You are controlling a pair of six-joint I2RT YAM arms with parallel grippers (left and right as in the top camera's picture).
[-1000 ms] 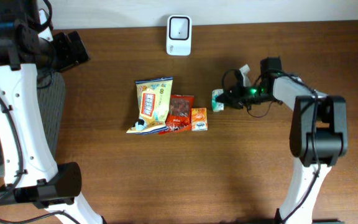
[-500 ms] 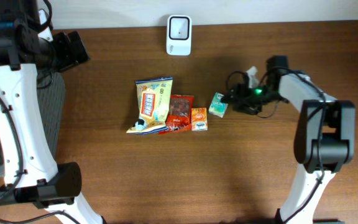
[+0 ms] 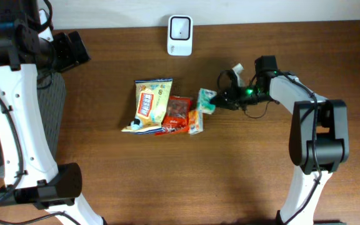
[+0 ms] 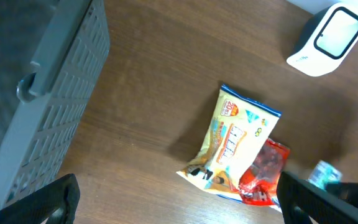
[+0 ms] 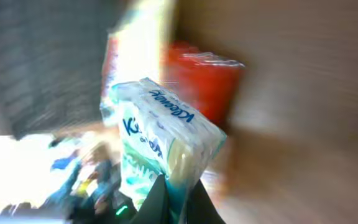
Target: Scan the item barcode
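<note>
The right claw (image 3: 217,99) is pinched shut on a thin edge of the tissue pack (image 5: 166,140), which juts just ahead of its tips, touching the snack packets (image 3: 164,106), probably so it can be swung toward the scanner (image 3: 180,27); the left claw (image 4: 179,200) gapes empty.

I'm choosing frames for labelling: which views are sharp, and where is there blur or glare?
Overhead: sharp, evenly lit, scanner crisp. Left wrist: clear, with a soft shadow beside the yellow snack bag. Right wrist: heavy motion blur; only the tissue pack reads, and the lower left is washed out.
</note>
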